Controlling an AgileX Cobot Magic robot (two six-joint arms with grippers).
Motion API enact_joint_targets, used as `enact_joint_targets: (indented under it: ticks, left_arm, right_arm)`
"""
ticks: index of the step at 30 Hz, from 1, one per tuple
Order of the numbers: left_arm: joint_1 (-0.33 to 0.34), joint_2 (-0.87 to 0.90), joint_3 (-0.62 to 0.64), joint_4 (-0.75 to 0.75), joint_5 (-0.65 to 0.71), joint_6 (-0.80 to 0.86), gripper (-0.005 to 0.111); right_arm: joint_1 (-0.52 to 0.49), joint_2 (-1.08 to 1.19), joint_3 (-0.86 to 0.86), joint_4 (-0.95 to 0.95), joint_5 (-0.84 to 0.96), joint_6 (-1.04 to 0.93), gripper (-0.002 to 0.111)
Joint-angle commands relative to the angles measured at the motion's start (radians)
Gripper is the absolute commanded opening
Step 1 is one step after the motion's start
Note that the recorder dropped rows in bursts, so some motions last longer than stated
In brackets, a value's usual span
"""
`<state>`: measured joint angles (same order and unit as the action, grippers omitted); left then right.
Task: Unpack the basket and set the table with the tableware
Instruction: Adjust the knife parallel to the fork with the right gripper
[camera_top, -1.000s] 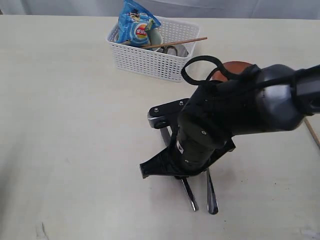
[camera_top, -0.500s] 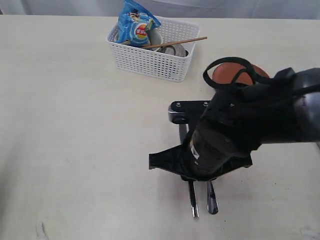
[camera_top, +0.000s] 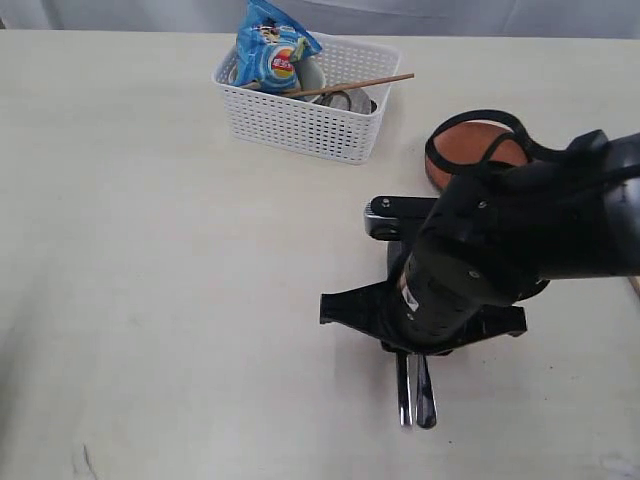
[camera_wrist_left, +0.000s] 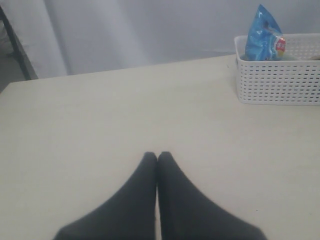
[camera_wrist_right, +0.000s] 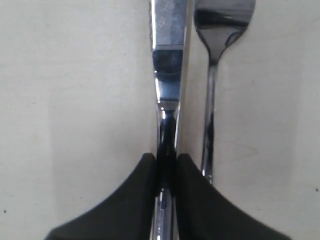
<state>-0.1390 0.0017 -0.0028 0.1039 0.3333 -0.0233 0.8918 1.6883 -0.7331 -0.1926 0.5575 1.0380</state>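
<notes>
Knife (camera_wrist_right: 167, 65): clamped by its handle between my right jaws, which stand only a slit apart, the width of the steel. The blade runs straight out ahead of them. Cannot tell whether it lies flat on the tabletop (camera_top: 150, 300) or sits a little off it.

Fork (camera_wrist_right: 215, 75): just beside the knife and parallel to it, free of the jaws, lying on the tabletop.

Exterior view: the two handle ends, knife (camera_top: 403, 400) and fork (camera_top: 425, 400), stick out from under my right arm (camera_top: 500, 250), towards the tabletop's near edge.

Brown plate (camera_top: 470, 150): further in from the cutlery, half hidden behind the arm and a black cable loop.

Basket (camera_top: 305, 110): close to the far edge, well apart from the cutlery. It holds a blue snack bag (camera_top: 272, 50) standing upright, and a wooden stick (camera_top: 350, 87) lies across its rim. The rest of its contents are too crowded to sort.

Left jaws: pressed together, holding nothing, over bare tabletop. Basket (camera_wrist_left: 277, 75) and bag (camera_wrist_left: 265, 32) are well off from them
</notes>
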Motion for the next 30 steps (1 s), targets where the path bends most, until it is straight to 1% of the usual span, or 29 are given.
enact_joint_targets:
  ticks: [1,11,14,30]
  left_arm:
    - [-0.007,-0.002,0.003,-0.006,-0.003,-0.003,0.0]
    - [-0.007,-0.002,0.003,-0.006,-0.003,-0.003,0.0]
    - [-0.007,-0.002,0.003,-0.006,-0.003,-0.003,0.0]
    - [-0.007,-0.002,0.003,-0.006,-0.003,-0.003,0.0]
  right_arm:
    - [-0.006,-0.01,0.002,0.01,-0.066,-0.014,0.0]
    - [-0.006,-0.01,0.002,0.021,-0.029,-0.014,0.0]
    - [-0.004,-0.01,0.002,0.058,-0.029,-0.04,0.0]
    - [-0.004,-0.01,0.002,0.094,-0.029,-0.04,0.0]
